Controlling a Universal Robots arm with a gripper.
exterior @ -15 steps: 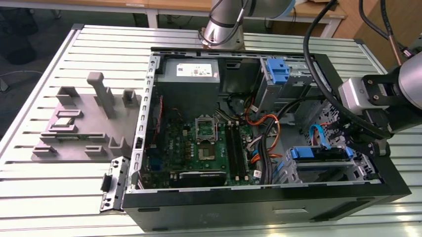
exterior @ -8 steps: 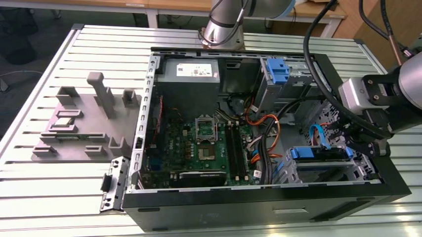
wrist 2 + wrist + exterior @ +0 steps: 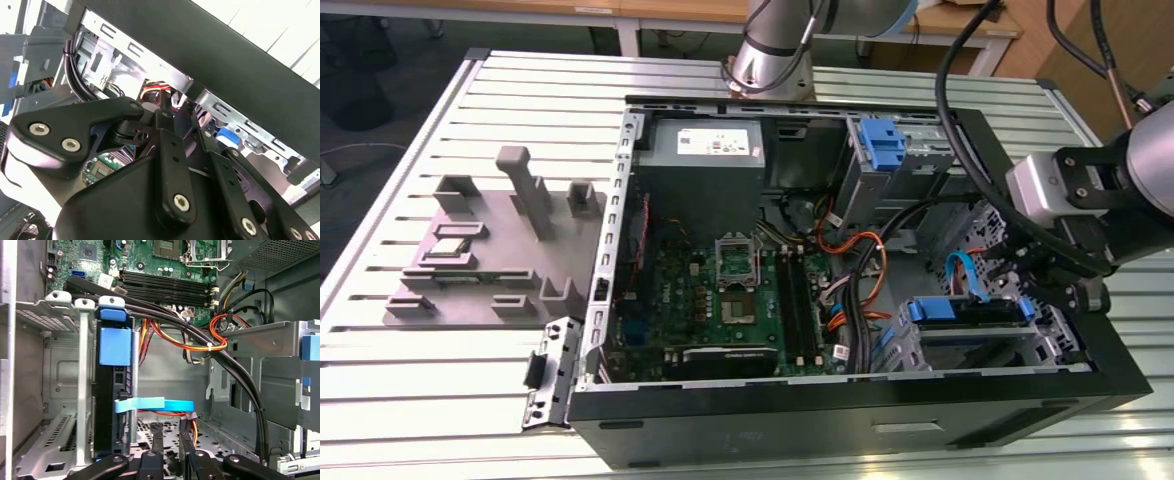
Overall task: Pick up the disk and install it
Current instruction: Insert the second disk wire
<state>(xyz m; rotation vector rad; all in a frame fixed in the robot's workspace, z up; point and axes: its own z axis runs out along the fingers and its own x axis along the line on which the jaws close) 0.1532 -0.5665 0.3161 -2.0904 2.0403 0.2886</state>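
The disk (image 3: 967, 311) sits edge-on as a blue strip in the metal drive cage (image 3: 1041, 335) at the exterior view's lower right. In the first wrist view the disk (image 3: 114, 390) stands in its cage slot, with blue carrier tabs at one end and a dark edge below them. My gripper (image 3: 171, 440) hangs beside the disk, apart from it, its two fingers close together with nothing between them. In the exterior view my gripper (image 3: 1078, 288) is over the cage on the case's right side. Its black linkage (image 3: 170, 165) shows close up in the second wrist view.
A light blue flat cable (image 3: 155, 404) runs from the disk across the bay. Black and orange cable bundles (image 3: 220, 347) cross between cage and motherboard (image 3: 734, 290). An upright blue bracket (image 3: 887, 145) stands on the far cage. Grey fixtures (image 3: 494, 240) sit on the slatted table (image 3: 400, 400) at the exterior view's left.
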